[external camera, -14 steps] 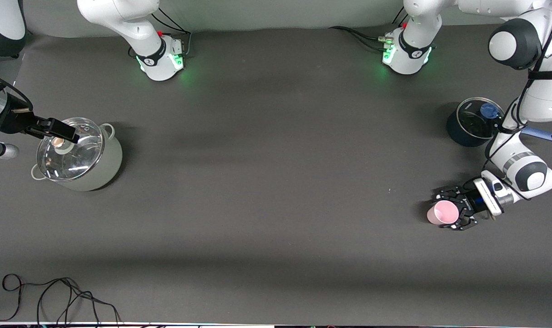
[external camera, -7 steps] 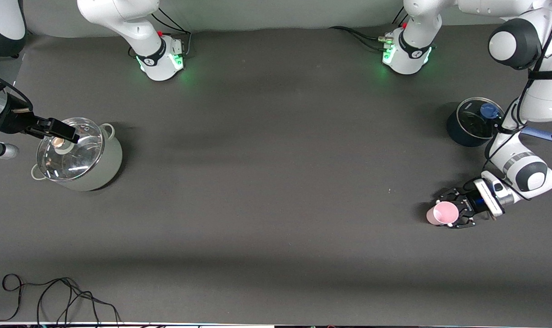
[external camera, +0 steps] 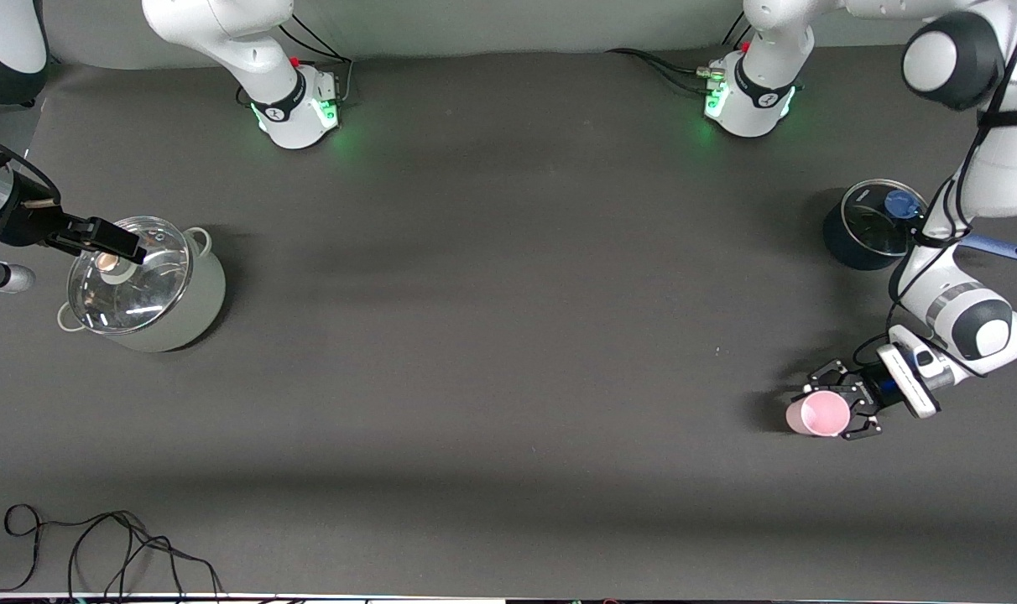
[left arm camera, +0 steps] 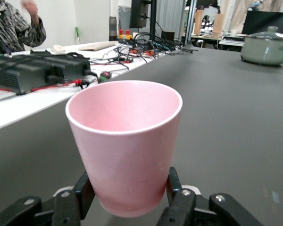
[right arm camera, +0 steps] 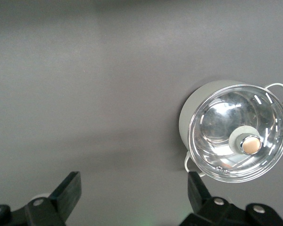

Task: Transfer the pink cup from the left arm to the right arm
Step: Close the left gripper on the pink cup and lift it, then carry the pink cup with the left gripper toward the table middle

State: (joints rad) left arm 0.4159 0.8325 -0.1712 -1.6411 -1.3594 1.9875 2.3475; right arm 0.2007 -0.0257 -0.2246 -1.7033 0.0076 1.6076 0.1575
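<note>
The pink cup [external camera: 817, 413] stands upright between the claw fingers of my left gripper [external camera: 839, 403], which is shut on its lower part, at the left arm's end of the table. It seems to hang just above the table, with its shadow set off to one side. In the left wrist view the cup [left arm camera: 127, 141] fills the middle and the left gripper [left arm camera: 127, 190] clamps its base from both sides. My right gripper [external camera: 129, 245] waits open and empty over the lidded pot at the right arm's end; it also shows in the right wrist view [right arm camera: 134, 188].
A pale green pot with a glass lid [external camera: 152, 289] stands under the right gripper and shows in the right wrist view [right arm camera: 236, 136]. A dark blue saucepan with a lid [external camera: 873, 225] stands by the left arm. A black cable [external camera: 97, 545] lies at the near edge.
The left gripper's claws closed tighter on the pink cup, then moved with it toward the front camera; its shadow drew apart. The right arm has not moved.
</note>
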